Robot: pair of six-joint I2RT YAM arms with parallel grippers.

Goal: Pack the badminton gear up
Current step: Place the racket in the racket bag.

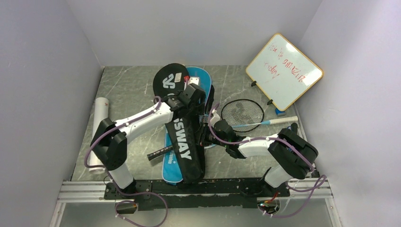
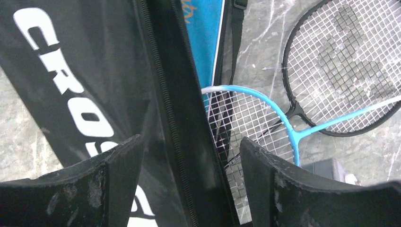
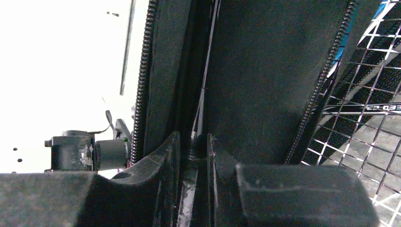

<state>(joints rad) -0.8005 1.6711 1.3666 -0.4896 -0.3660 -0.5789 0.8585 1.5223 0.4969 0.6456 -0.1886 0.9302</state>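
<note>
The black bag (image 1: 182, 142) with white lettering lies diagonally across the blue bag (image 1: 202, 78). My left gripper (image 2: 190, 139) stands open, its fingers on either side of the black bag's zipper edge (image 2: 165, 94); from above it (image 1: 198, 101) sits at the bag's right side. A light-blue-framed racket (image 2: 279, 111) has its head partly tucked under that edge. The black-framed racket (image 1: 242, 113) lies on the table to the right. My right gripper (image 3: 194, 142) is shut on the black bag's opened edge (image 3: 161, 71), lower down that side (image 1: 208, 135).
A long white tube (image 1: 99, 123) lies along the left wall. An orange-rimmed whiteboard (image 1: 283, 71) leans at the back right. A black racket handle (image 1: 158, 153) pokes out from under the black bag on its left.
</note>
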